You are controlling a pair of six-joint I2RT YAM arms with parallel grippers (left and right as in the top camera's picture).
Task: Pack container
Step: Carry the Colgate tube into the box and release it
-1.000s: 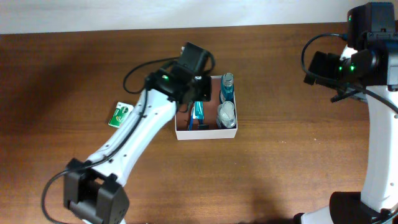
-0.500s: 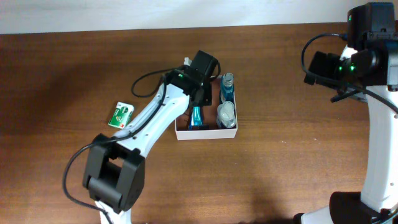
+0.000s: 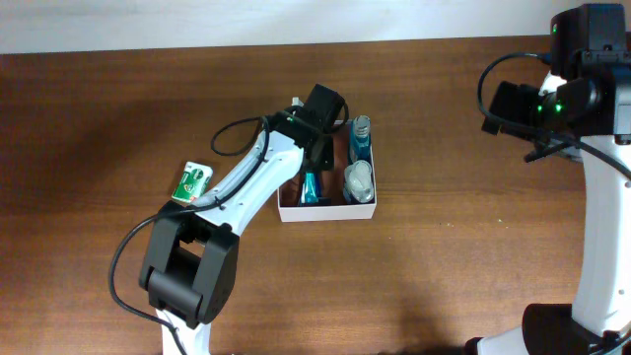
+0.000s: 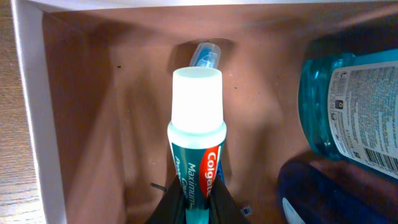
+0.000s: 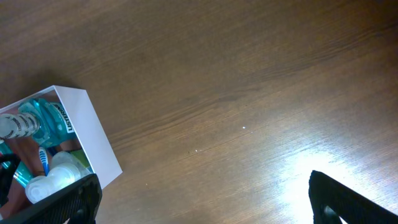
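Observation:
The container (image 3: 325, 211) is a shallow white-walled box with a pinkish-brown inside, mid-table. It also shows in the left wrist view (image 4: 28, 93) and the right wrist view (image 5: 93, 140). My left gripper (image 4: 196, 208) is inside it, shut on a Colgate toothpaste tube (image 4: 194, 143) with a white cap; the tube shows from overhead (image 3: 312, 185). A blue mouthwash bottle (image 3: 360, 138) and a clear capped bottle (image 3: 359, 181) lie in the container's right half. A toothbrush head (image 4: 205, 53) lies under the tube. My right gripper (image 5: 202, 199) is open and empty, high at the far right.
A small green-and-white packet (image 3: 190, 181) lies on the wooden table left of the container. The left arm (image 3: 237, 197) reaches diagonally from the front left. The right arm's base (image 3: 592, 247) stands at the right edge.
My left gripper has moved down into the container with the toothpaste tube. The right arm has not moved.

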